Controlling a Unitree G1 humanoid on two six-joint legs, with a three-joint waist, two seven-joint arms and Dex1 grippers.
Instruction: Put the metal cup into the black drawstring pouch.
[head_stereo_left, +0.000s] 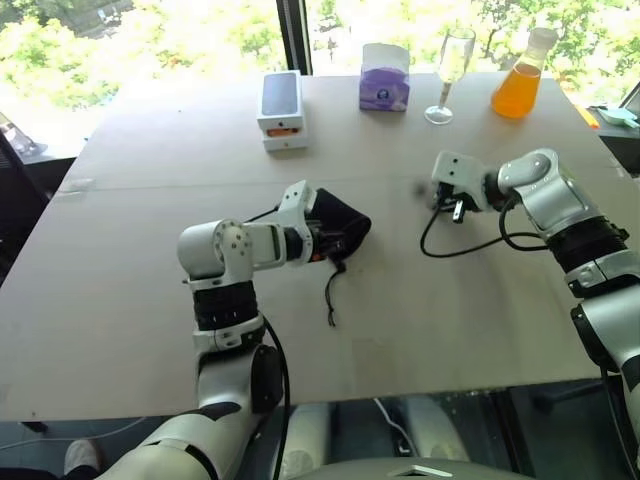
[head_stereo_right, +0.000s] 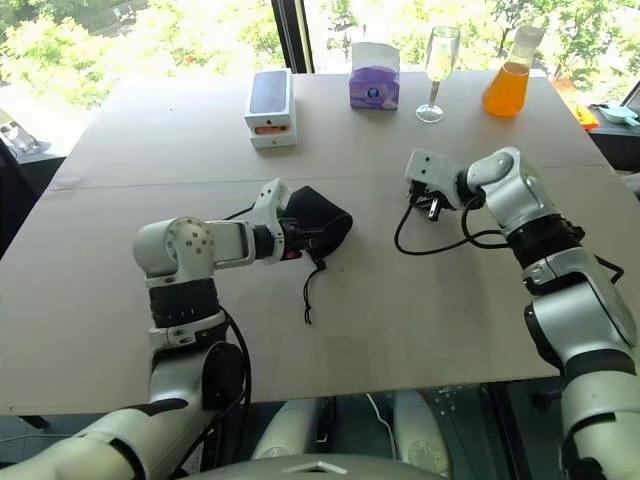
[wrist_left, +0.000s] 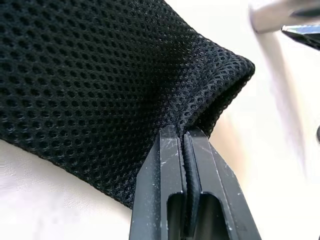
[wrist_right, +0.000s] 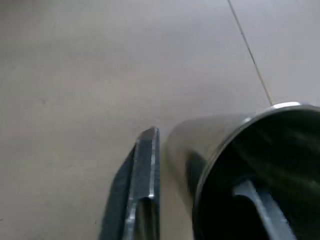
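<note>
Worktop (head_stereo_left: 150, 330): broad, pale, flat.

Black drawstring pouch (head_stereo_left: 340, 225): left of centre, lifted at one edge, cord (head_stereo_left: 332, 290) trailing toward the near edge. Soft open mesh, limp, light; likely to sag and fold shut unless the mouth is held up. Best hold judged at the hem. Left gripper (wrist_left: 184, 137) pressed together, pinching a fold of the mesh.

Metal cup (wrist_right: 240, 170): right of centre, well apart from the pouch, at the right gripper (wrist_right: 200, 165). Stiff, smooth, thin-walled; probably light and slippery. Rim pinch still closing: one finger (wrist_right: 145, 170) outside the wall, the other inside the bore. Grip depth uncertain; slip possible on tilting.
</note>
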